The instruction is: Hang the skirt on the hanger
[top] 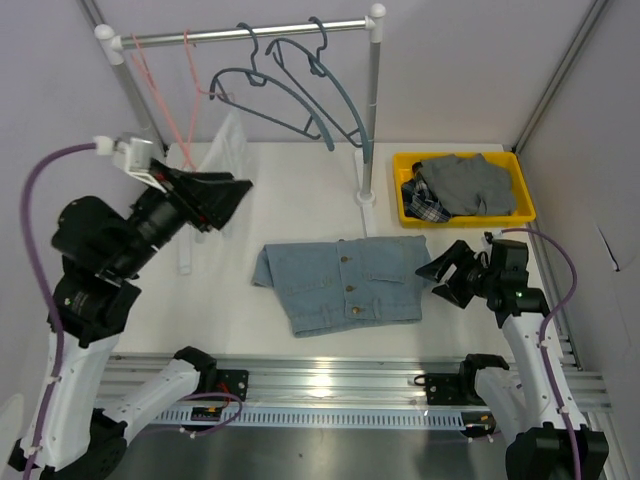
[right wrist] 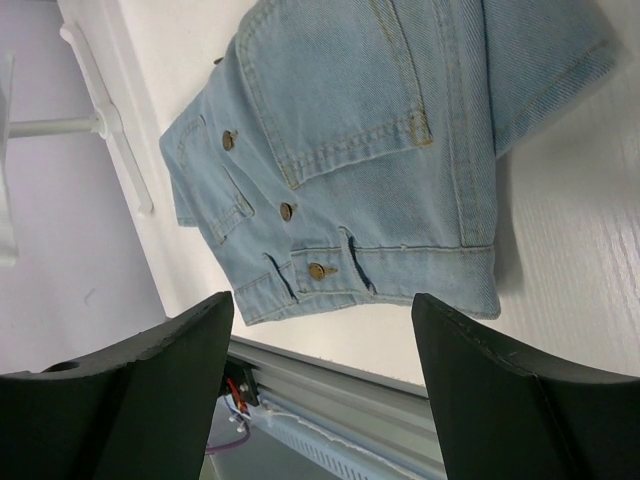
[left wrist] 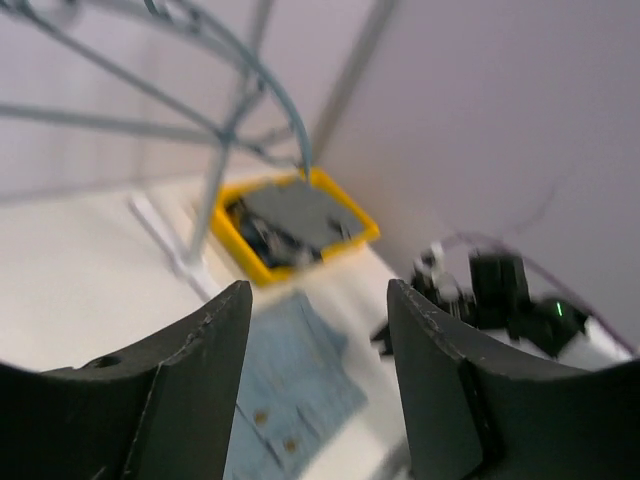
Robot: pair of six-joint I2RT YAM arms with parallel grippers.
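The pale denim skirt (top: 345, 282), flat with brassy buttons, lies on the white table (top: 200, 300) just in front of the metal rack (top: 372, 120). Thin curved blue hangers (top: 290, 100) hang from the rack's rail. The left gripper (left wrist: 318, 300), raised to the left of the rack, and the right gripper (right wrist: 322, 310), in front of the rack, both have their fingers spread and empty.

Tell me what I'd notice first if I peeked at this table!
A blue denim skirt lies flat in the middle of the white table. A bright yellow bin of clothes sits at the far right corner, and blue hangers dangle from the rail behind. The left hand and right hand are open, empty.
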